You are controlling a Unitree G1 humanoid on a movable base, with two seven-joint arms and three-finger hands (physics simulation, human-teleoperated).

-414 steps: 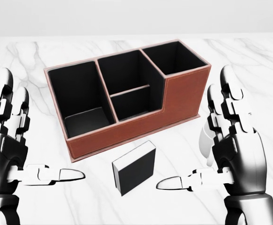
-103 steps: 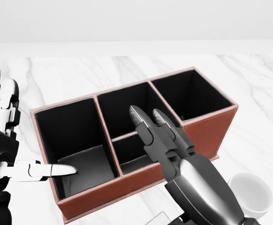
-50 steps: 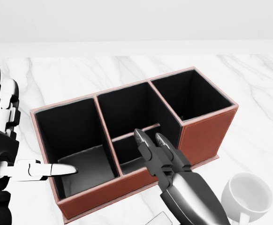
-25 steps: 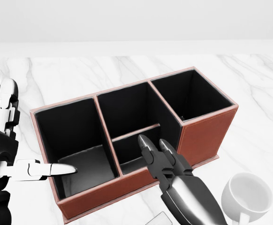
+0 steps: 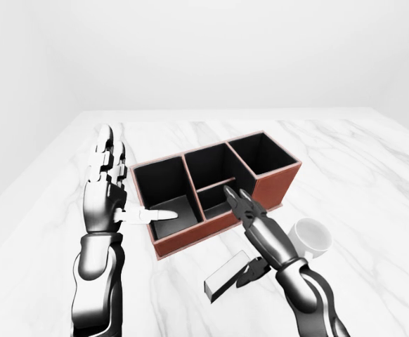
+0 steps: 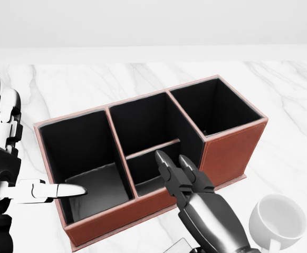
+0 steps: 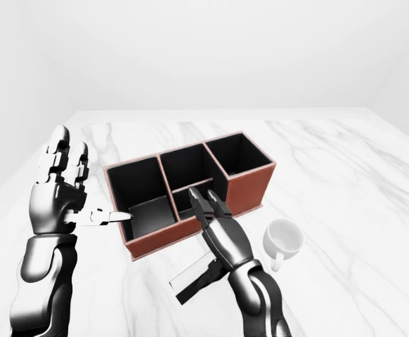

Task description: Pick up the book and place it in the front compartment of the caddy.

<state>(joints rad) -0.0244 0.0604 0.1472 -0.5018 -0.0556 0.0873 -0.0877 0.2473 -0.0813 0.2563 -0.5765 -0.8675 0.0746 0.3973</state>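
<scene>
Off to the right in the eye views there's a white mug [image 7: 282,239] sitting upright on the desk [image 7: 345,175], handle pointing toward the bottom of the picture — plain, glossy. The desk itself is white marble with grey veins, and behind it there's just a blank pale wall [image 5: 204,49].

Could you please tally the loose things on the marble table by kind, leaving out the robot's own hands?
Caddy: 1
Book: 1
Mug: 1
Total: 3
</scene>
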